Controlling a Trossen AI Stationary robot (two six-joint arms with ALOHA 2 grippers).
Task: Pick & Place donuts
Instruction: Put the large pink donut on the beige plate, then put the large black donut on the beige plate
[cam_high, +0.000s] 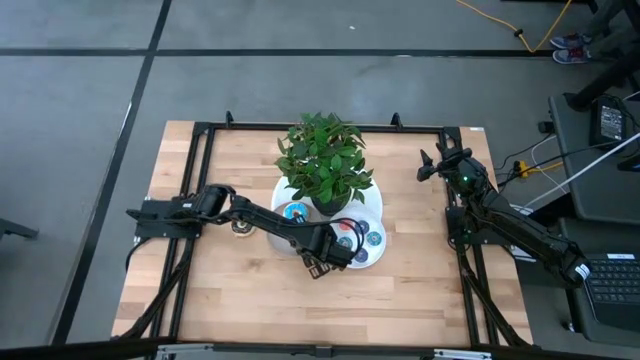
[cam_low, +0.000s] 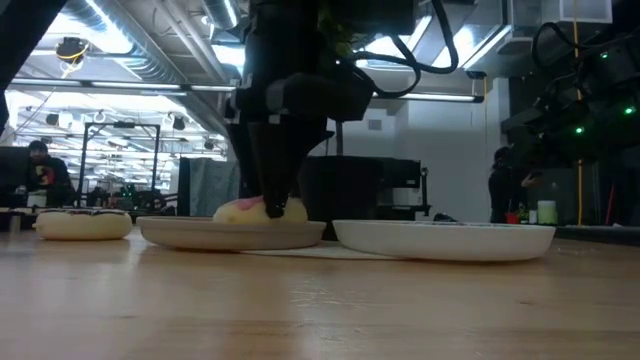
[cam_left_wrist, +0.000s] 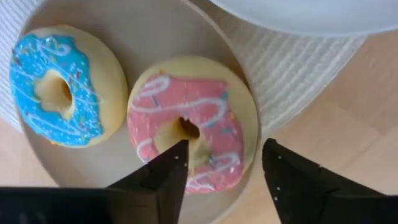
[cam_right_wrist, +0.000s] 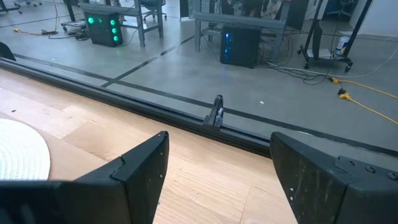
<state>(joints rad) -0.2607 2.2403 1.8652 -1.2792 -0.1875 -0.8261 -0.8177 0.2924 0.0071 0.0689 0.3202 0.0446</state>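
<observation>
One pink donut (cam_left_wrist: 191, 132) partly hidden.

A leafy green potted plant (cam_high: 323, 160) stands at the back of the wooden table (cam_high: 240, 300), on a pale woven mat (cam_left_wrist: 292, 74). A grey plate (cam_low: 230, 235) and a white plate (cam_low: 445, 238) sit side by side on the mat.

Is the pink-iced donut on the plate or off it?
On it: the pink-iced donut lies flat on the round grey plate.
</observation>
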